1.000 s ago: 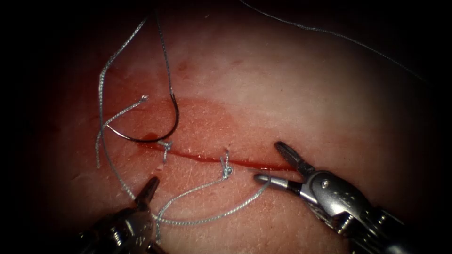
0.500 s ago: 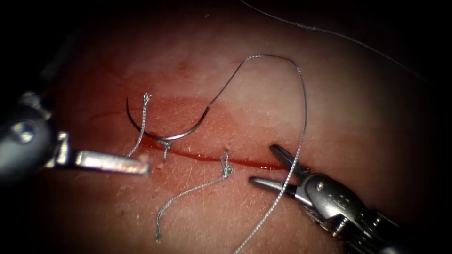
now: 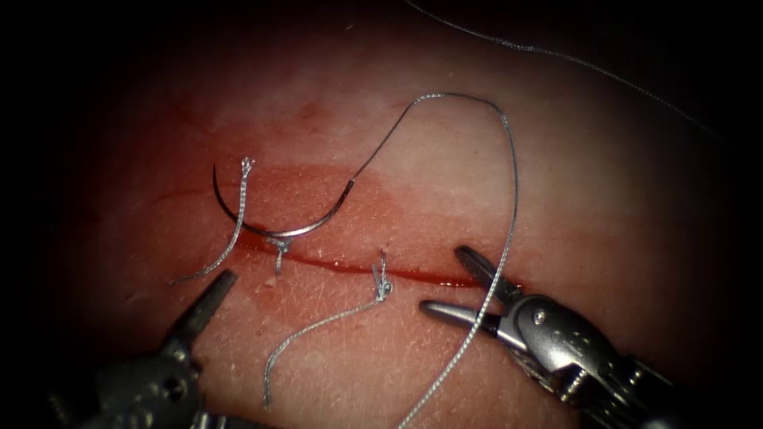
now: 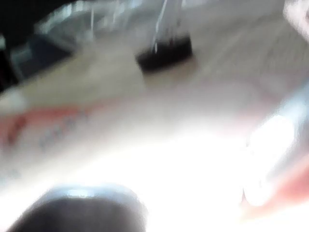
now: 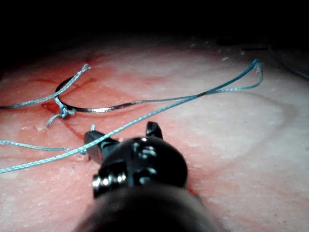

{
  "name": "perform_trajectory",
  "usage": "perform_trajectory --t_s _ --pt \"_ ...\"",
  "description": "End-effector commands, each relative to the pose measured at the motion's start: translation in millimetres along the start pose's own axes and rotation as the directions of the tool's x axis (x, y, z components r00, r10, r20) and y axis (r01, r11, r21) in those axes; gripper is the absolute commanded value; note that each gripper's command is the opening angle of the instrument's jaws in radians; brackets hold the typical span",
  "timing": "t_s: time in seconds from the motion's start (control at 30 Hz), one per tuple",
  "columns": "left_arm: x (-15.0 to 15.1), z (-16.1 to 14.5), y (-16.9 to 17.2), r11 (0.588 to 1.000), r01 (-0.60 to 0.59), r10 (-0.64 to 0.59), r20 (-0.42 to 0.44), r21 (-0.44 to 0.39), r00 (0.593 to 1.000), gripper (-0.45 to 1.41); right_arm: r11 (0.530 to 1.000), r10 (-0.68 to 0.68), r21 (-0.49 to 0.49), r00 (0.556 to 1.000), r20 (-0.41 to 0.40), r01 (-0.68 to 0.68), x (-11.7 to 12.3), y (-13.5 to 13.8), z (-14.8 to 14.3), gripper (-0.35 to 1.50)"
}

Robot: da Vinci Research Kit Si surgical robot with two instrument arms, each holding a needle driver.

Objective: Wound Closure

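The right end effector is spread open at the right end of the cut and grips nothing; the thread runs over its jaws. The left end effector sits open and empty below the cut's left end. The needle lies free on the tissue, just above the left end effector, beside a knotted stitch.

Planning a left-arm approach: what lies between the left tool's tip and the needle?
Endoscope view: one cut thread end crosses between left tool and needle; otherwise bare tissue. Needle lies free, unheld.
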State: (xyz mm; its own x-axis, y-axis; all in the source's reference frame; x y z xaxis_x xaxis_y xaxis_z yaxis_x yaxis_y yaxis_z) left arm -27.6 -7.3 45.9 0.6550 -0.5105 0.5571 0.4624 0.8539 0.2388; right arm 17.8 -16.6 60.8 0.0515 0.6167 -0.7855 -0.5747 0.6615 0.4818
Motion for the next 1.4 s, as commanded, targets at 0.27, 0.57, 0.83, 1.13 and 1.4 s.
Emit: perform_trajectory --t_s 0.27,0.57,0.83,1.13,1.4 --pt "5.3 13.4 3.2 0.995 -0.010 -0.003 -0.133 -0.098 0.991 0.74 0.953 -0.119 0.281 0.993 0.006 0.113 0.7 -3.1 1.4 0.64" --pt "5.3 12.7 2.8 0.999 0.029 -0.032 -0.267 -0.016 0.963 0.37 0.956 -0.123 0.266 0.992 -0.008 0.121 1.0 -3.1 1.5 0.81" --pt "4.8 11.7 1.7 0.999 0.046 -0.041 -0.331 0.008 0.943 -0.45 0.961 -0.121 0.251 0.993 -0.007 0.119 1.2 -3.0 1.5 0.81" --pt "4.4 10.8 2.6 0.999 0.034 -0.038 -0.371 -0.018 0.928 -0.45 0.962 -0.133 0.241 0.991 -0.010 0.131 1.8 -3.4 2.0 0.81" --pt "5.4 10.1 2.1 0.997 0.061 -0.074 -0.398 -0.044 0.914 0.67 0.962 -0.133 0.239 0.991 -0.010 0.131 1.8 -3.6 1.9 0.93"
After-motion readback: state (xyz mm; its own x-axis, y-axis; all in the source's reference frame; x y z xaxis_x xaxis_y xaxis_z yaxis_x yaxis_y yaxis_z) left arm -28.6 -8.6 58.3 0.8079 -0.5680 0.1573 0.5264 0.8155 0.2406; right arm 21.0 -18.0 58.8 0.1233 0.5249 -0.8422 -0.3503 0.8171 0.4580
